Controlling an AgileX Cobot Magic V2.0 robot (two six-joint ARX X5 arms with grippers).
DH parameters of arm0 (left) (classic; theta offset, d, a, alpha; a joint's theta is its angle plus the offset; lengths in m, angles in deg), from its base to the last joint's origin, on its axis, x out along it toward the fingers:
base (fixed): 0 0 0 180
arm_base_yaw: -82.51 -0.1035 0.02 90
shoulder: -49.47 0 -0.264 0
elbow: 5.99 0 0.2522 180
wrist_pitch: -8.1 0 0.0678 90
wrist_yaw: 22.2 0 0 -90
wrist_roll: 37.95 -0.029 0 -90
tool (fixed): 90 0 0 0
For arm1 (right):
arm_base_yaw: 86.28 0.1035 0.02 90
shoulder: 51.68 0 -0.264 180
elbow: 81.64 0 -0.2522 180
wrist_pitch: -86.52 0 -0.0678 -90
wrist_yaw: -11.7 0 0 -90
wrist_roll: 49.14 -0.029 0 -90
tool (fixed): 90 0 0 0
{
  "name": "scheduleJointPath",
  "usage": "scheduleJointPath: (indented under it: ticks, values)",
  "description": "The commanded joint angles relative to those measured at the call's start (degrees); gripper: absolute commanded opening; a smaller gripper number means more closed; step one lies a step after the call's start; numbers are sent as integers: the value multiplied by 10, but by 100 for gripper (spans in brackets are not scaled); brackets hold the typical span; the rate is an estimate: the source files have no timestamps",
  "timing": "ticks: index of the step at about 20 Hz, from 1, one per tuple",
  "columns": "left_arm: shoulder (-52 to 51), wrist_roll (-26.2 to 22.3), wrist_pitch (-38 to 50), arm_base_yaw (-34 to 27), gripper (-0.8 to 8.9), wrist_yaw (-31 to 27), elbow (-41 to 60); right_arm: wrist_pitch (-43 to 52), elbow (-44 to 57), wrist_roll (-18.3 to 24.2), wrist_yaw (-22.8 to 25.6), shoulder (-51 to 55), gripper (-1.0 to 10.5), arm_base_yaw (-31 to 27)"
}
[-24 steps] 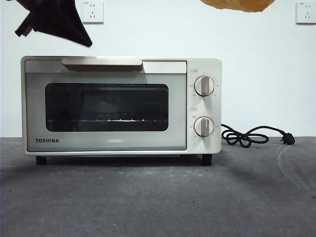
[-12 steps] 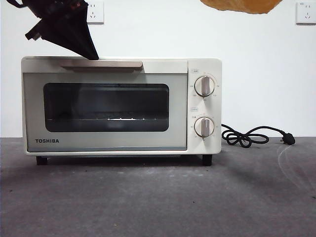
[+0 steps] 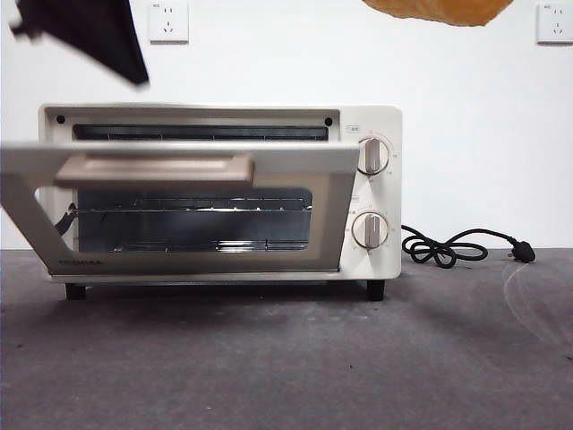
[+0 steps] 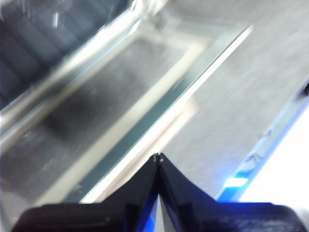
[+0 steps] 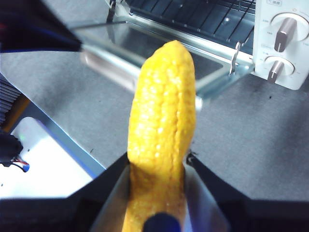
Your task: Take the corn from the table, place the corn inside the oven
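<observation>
The cream oven [image 3: 372, 193] stands on the dark table [image 3: 286, 358] with its door [image 3: 333, 219] hanging half open, bar handle [image 3: 154, 169] tilted forward, rack showing inside. My left gripper [image 3: 132, 70] hovers above the oven's upper left corner, shut on nothing; in its blurred wrist view the left gripper [image 4: 158, 157] points down over the door glass [image 4: 111, 92]. The yellow corn [image 5: 161, 121] is clamped by my right gripper [image 5: 159, 157], high in front of the oven [image 5: 285, 48]. Only the corn's underside [image 3: 439, 9] shows at the front view's top edge.
A black power cord [image 3: 448, 246] with plug lies right of the oven. Two wall sockets [image 3: 167, 20] [image 3: 555, 22] sit on the white wall behind. A white base plate [image 5: 43, 159] lies beyond the table edge in the right wrist view.
The oven door went from shut to half open, swinging down and forward. The left gripper dipped onto the handle, then rose up and to the left. The corn stayed put.
</observation>
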State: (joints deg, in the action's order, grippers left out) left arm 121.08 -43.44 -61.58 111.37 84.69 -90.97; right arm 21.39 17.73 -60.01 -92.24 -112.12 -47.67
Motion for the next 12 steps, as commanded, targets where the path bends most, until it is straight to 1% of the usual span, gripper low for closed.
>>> scheduleJointPath:
  ticks: [1, 4, 6, 7, 9, 12]
  values:
    - [-44, 15, -2, 5, -6, 0, 3, 14, -1, 7, -1, 0, -14, 2]
    - [-110, 25, -2, 6, -6, -5, 3, 50, -1, 7, -2, -2, -14, 19]
    - [-147, 30, -3, 6, -6, -7, 3, 92, -1, 8, 0, -6, -14, 40]
    - [-165, 30, -7, 6, -6, -17, 3, 119, -1, 9, 1, -13, -14, 52]
    - [-200, 35, -21, 6, -6, -62, 3, 170, -1, 17, 9, -29, -14, 81]
    - [-249, 42, -53, 6, -6, -115, 3, 237, -1, 50, 53, -74, -14, 124]
